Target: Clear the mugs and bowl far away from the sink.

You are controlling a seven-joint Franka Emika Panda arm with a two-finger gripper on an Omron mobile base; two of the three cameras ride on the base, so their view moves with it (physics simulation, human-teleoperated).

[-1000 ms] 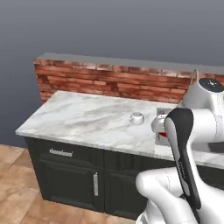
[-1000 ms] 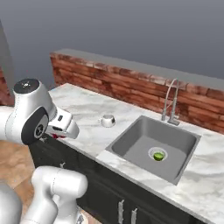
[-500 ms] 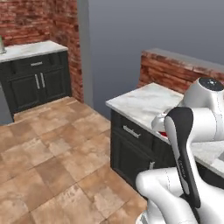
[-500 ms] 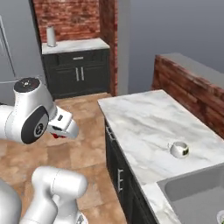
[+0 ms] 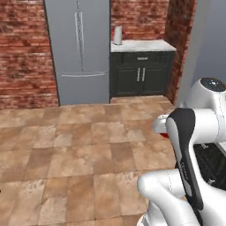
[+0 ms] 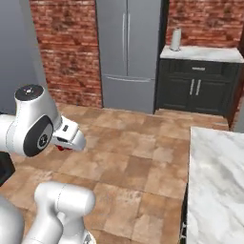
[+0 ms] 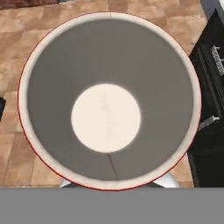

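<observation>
The fingers (image 6: 61,147) are closed on the red bowl (image 7: 109,100), held above the tiled floor (image 5: 79,154).

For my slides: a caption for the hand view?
Looking straight down into the red bowl carried in the gripper above the tiled floor.

My arm (image 5: 185,145) is folded close above the base, forearm bent downward. My gripper (image 6: 61,147) sits tucked under the wrist, jaws closed on the red bowl (image 7: 109,100).
</observation>
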